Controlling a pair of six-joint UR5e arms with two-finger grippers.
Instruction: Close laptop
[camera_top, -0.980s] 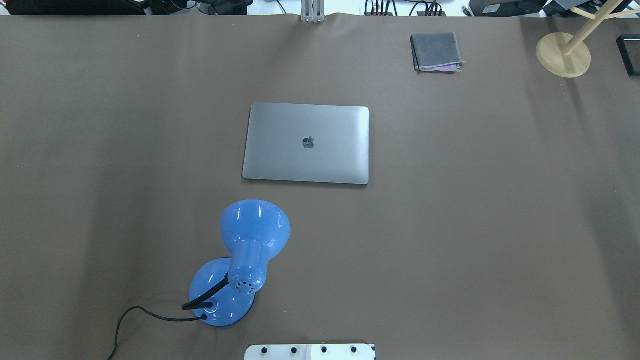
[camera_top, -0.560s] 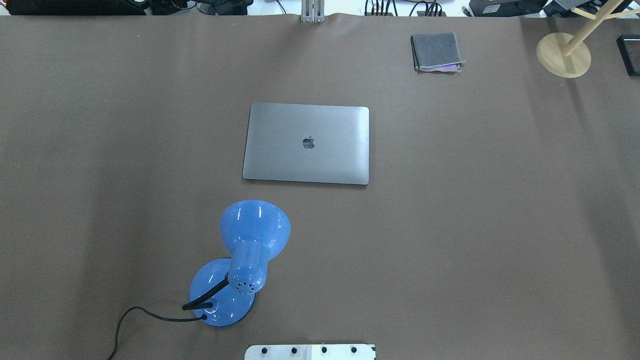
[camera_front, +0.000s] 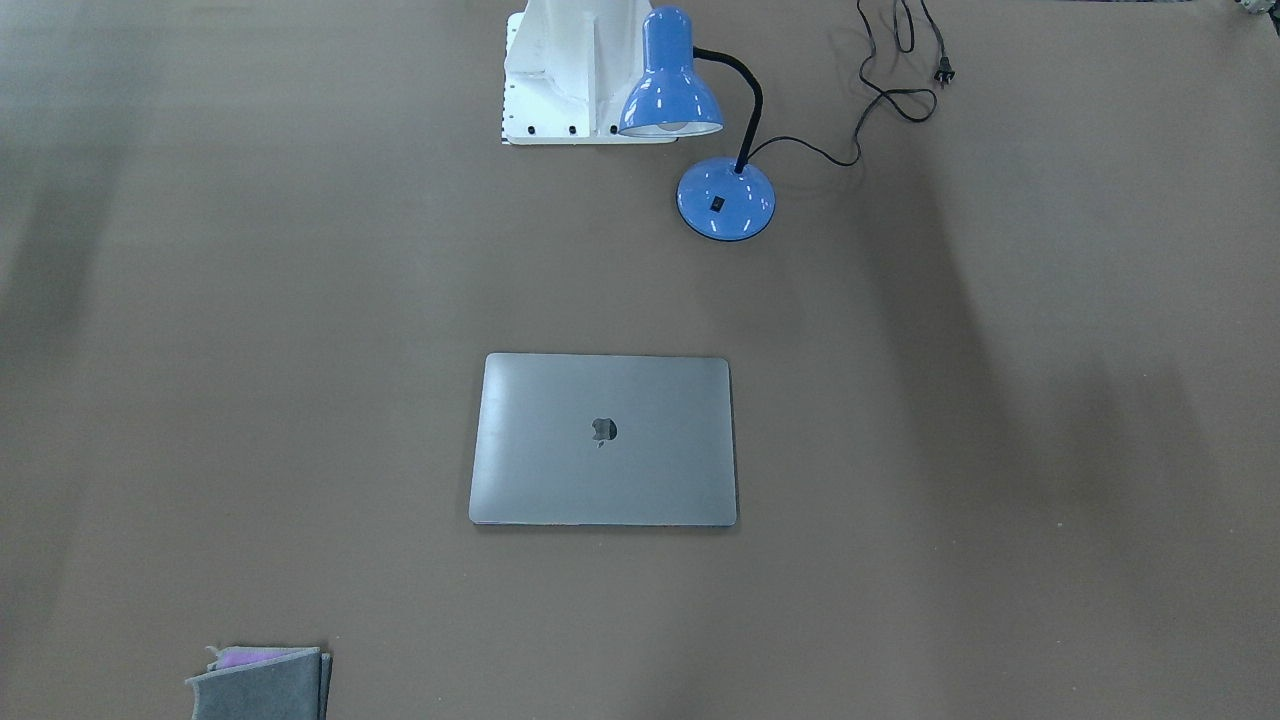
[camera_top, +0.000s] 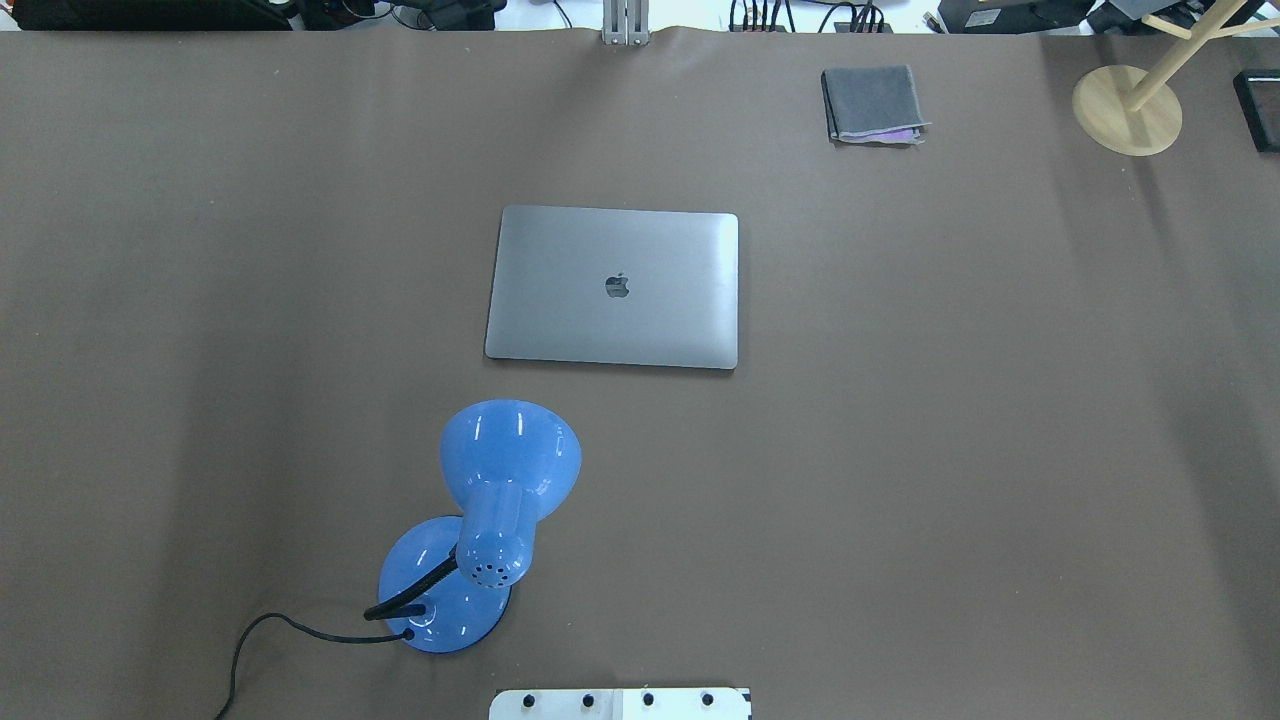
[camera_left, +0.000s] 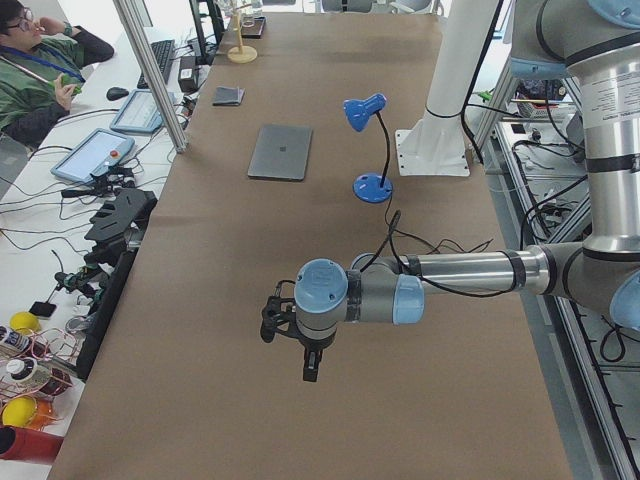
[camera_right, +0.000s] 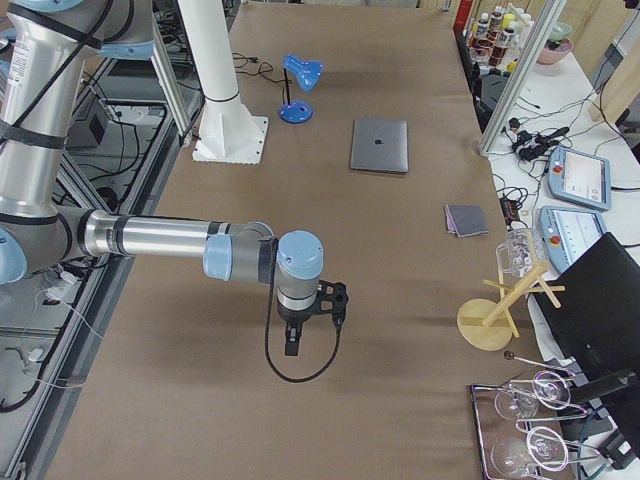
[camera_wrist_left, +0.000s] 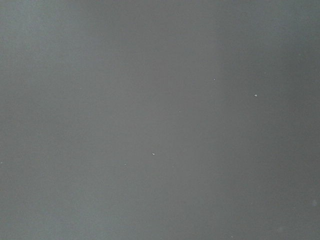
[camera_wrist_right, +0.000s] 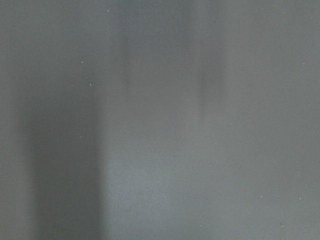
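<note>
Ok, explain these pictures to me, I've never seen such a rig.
This is a robot with two arms at a brown table. Two pictures look down on the table, from behind the robot and from opposite; two look along it from its ends; the two grey ones are wrist cameras showing only bare surface. On it lie the laptop, closed with its logo up, a blue desk lamp, a folded grey cloth and a wooden stand. The left gripper and right gripper hang over bare table, far from the laptop, nothing visible in either.
</note>
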